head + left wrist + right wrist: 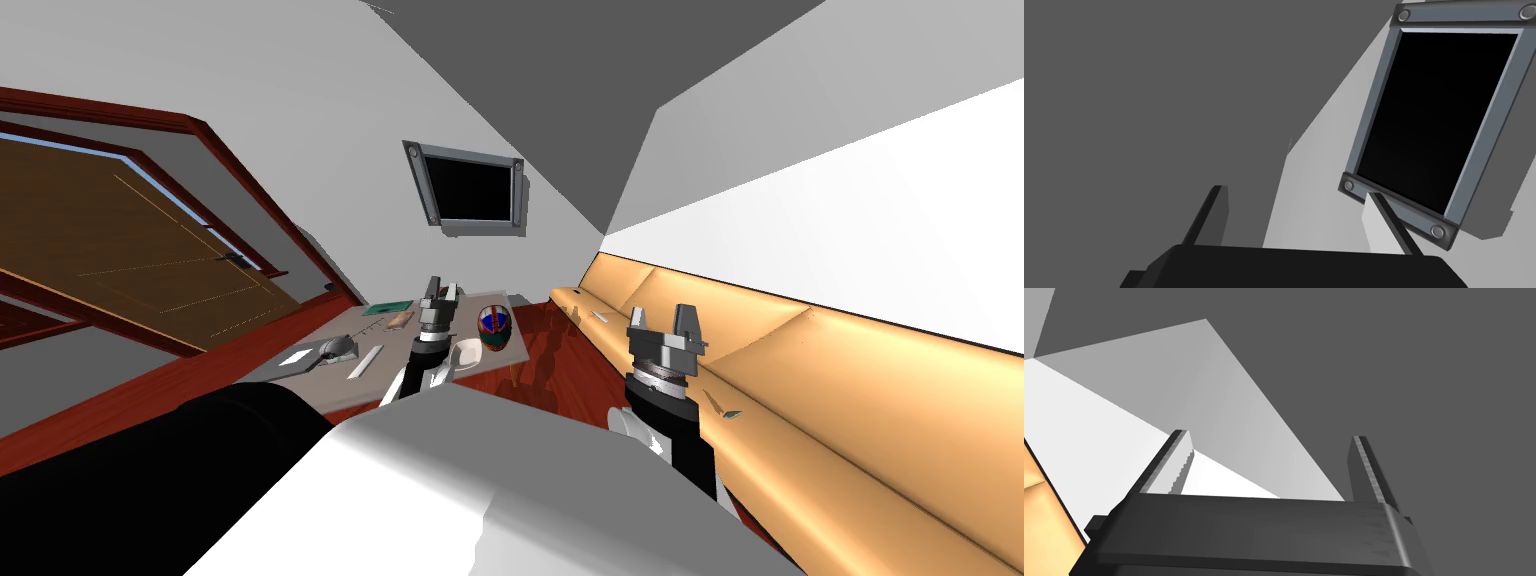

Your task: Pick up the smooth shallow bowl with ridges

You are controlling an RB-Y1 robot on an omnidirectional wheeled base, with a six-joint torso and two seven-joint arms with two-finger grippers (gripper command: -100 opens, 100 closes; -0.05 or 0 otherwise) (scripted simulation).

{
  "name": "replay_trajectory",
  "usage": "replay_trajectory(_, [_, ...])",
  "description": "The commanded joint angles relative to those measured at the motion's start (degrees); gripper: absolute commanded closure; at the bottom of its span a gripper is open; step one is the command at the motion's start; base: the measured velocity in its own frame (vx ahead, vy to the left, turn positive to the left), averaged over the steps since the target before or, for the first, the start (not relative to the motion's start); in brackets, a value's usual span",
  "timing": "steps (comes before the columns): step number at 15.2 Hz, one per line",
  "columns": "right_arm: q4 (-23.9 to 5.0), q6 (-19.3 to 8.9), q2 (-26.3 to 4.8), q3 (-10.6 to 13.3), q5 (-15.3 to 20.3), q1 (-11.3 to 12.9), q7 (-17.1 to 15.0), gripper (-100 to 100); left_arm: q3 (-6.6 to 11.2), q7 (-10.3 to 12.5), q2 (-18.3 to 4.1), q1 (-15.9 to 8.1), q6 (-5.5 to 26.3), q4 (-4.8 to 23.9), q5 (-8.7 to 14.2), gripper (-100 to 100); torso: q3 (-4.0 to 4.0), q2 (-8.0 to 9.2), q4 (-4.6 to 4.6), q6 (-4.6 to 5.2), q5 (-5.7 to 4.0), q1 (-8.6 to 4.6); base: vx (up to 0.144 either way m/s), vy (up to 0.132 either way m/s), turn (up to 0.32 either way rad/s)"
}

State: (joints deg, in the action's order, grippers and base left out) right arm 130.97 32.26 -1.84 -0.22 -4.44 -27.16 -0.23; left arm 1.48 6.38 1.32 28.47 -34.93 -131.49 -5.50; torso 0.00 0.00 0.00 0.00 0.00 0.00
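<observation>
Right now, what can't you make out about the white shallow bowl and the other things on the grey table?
White shallow bowl: head view, the arm of the left gripper covers its left side; any ridges are too small to see.
Round red, blue and green object beside it: head view, too small to identify.
Flat white strip on the grey table: head view, too small to name.

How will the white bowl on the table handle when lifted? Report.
The bowl looks shallow and wide, so it probably sits stable and won't roll. Its surface looks smooth and plain, so a pinch on the rim may slip.
</observation>
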Motion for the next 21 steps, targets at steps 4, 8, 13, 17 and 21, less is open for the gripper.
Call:
replay_trajectory(4, [0.00,0.00,0.00,0.00,0.00,0.00,0.00,0,0.17,-0.01,-5.47,-0.62,1.07,2.16,0.25,-100,0.00,0.00,0.00,0.00,0.01,0.02,-0.002,0.000,0.011])
replay_trajectory(8, [0.00,0.00,0.00,0.00,0.00,0.00,0.00,0,0.46,-0.02,-9.57,-1.70,2.91,5.95,0.68,-100,0.01,0.02,0.00,-0.01,0.01,0.03,-0.008,-0.003,0.030])
replay_trajectory(13, [0.00,0.00,0.00,0.00,0.00,0.00,0.00,0,0.86,-0.03,-12.57,-3.20,5.48,11.24,1.28,-100,0.02,0.03,0.00,-0.01,0.00,0.00,-0.010,-0.005,0.028])
replay_trajectory(17, [0.00,0.00,0.00,0.00,0.00,0.00,0.00,0,1.16,-0.03,-13.99,-4.41,7.52,15.44,1.76,-100,0.01,0.03,0.01,0.00,0.00,0.00,-0.010,-0.007,0.030])
replay_trajectory(21, [0.00,0.00,0.00,0.00,0.00,0.00,0.00,0,1.50,-0.04,-15.00,-5.75,9.76,20.07,2.28,-100,0.01,0.02,0.00,0.00,0.01,0.00,-0.008,-0.005,0.028])
